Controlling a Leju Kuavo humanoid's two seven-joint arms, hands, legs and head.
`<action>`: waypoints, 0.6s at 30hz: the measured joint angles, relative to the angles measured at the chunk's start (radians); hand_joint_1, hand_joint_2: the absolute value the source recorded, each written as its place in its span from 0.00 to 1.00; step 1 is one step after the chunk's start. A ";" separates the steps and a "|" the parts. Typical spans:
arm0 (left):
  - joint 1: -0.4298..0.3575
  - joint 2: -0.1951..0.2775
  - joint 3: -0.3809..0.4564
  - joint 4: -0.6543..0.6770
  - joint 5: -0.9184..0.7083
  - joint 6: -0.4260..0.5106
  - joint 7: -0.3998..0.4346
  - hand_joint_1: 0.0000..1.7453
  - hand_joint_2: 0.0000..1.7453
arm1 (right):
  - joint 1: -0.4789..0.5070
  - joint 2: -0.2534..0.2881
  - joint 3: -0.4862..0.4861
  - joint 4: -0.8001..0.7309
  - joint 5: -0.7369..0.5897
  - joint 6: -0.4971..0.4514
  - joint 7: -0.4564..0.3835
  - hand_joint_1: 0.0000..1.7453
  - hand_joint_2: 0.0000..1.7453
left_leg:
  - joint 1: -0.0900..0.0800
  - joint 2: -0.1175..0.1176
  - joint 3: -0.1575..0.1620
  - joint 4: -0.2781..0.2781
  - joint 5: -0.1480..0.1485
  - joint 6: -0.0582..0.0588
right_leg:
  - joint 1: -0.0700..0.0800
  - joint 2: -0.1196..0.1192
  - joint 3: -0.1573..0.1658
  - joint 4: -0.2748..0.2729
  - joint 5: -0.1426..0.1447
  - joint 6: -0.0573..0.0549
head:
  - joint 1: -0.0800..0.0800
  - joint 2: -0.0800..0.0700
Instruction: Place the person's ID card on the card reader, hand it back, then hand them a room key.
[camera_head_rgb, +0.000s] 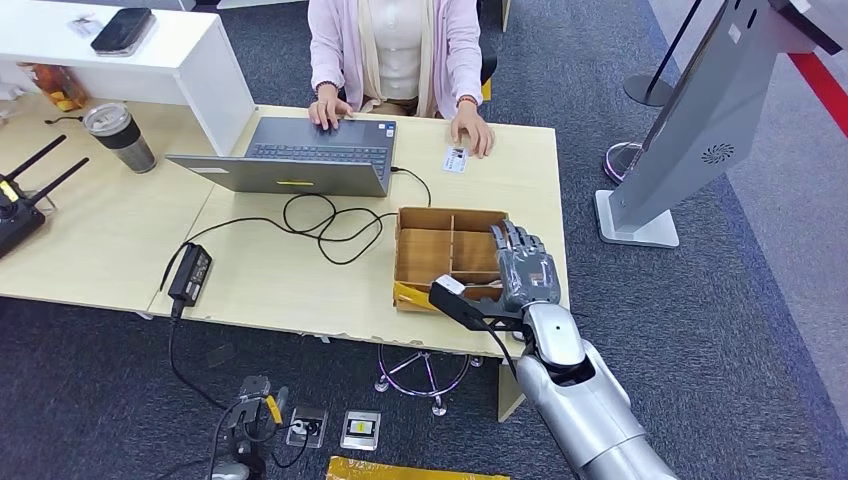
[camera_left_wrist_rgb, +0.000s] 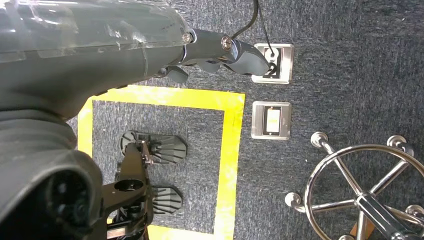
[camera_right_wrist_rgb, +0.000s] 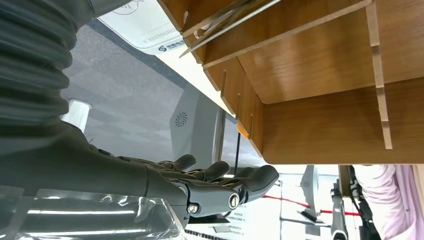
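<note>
head view shows the robot's right hand (camera_head_rgb: 524, 268) raised over the near right edge of a wooden tray (camera_head_rgb: 418, 258) on the desk (camera_head_rgb: 250, 280), fingers spread and holding nothing; the right wrist view confirms the fingers (camera_right_wrist_rgb: 220, 172) lie loosely apart beside the tray's wall and dividers, with nothing between them. the id card (camera_head_rgb: 456, 159) lies flat on the desk at the far edge, just beside the person's hand (camera_head_rgb: 474, 132), well apart from the robot's hand. the step in hand looks to be reaching for that card, so the robot would do well to lift the hand clear of the tray wall first, carry it forward past the laptop's cable (camera_head_rgb: 330, 225), and come down on the card from the side away from the person's fingers; a flat card on a flat top is hard to lift, so sliding it toward the desk edge or tipping one edge up would probably help. no card reader can be picked out for certain. the tray is split into several compartments; those that can be seen look bare wood, and the near ones are hidden by the hand, so whether room keys lie there cannot be told. the left hand (camera_left_wrist_rgb: 220, 52) hangs over the carpet, fingers loosely curled around nothing
</note>
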 joint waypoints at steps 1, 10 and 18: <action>-0.001 0.000 0.000 0.000 -0.001 0.000 0.001 0.00 0.00 | 0.002 0.000 0.000 -0.002 -0.002 0.004 0.001 0.00 1.00 | 0.000 0.000 0.000 0.000 0.000 0.000 | 0.000 0.000 0.000 0.000 0.000 0.000 | 0.000 0.000; -0.001 0.000 0.000 0.000 -0.008 0.001 0.003 0.00 0.00 | 0.021 0.000 0.001 -0.016 -0.010 0.025 0.006 0.00 1.00 | 0.000 0.000 0.000 0.000 0.000 0.000 | 0.000 0.000 0.000 0.000 0.000 0.000 | 0.000 0.000; -0.001 0.000 0.000 0.000 -0.010 0.002 0.003 0.00 0.00 | 0.039 0.000 0.002 -0.030 -0.010 0.026 0.008 0.00 1.00 | 0.000 0.000 0.000 0.000 0.000 0.000 | 0.000 0.000 0.000 0.000 0.000 0.000 | 0.000 0.000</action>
